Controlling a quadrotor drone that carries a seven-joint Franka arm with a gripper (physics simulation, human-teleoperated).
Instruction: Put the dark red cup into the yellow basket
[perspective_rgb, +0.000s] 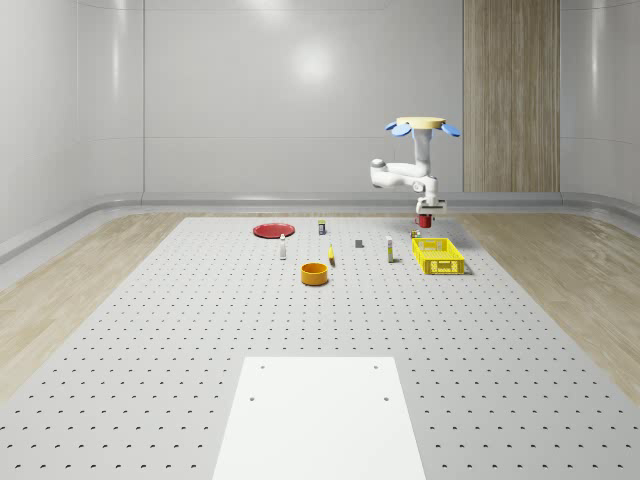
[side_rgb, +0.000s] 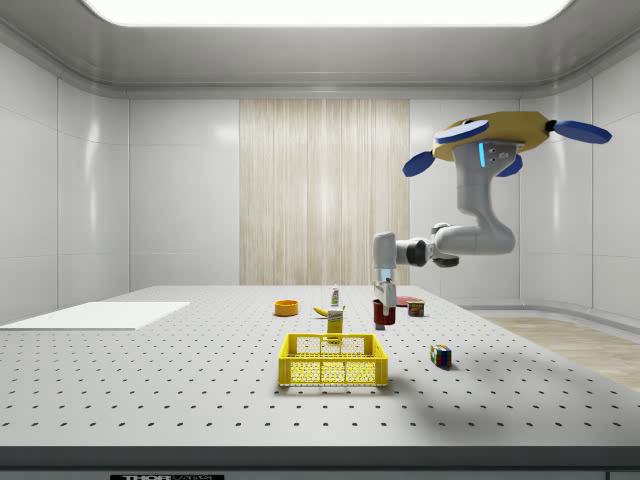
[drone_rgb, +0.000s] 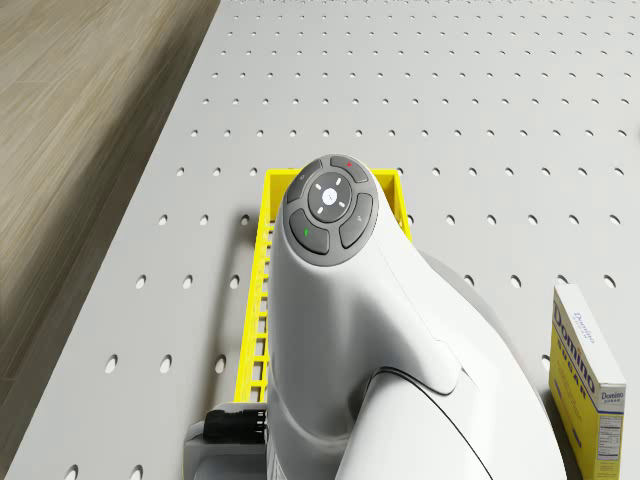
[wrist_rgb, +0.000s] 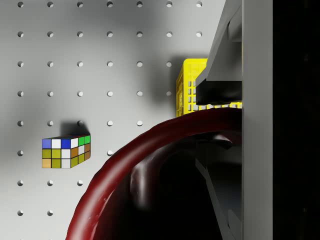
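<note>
The end effector (side_rgb: 385, 308) grips the dark red cup (side_rgb: 384, 314) by its rim, held in the air just beyond the far end of the yellow basket (side_rgb: 333, 360), perhaps slightly outside it. The drone (side_rgb: 495, 135) hovers above the counter (side_rgb: 150, 370), a puzzle cube (side_rgb: 441, 355) nearby.

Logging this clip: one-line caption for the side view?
Hovering drone holds the red cup in its gripper above the table, beyond the yellow basket.
</note>
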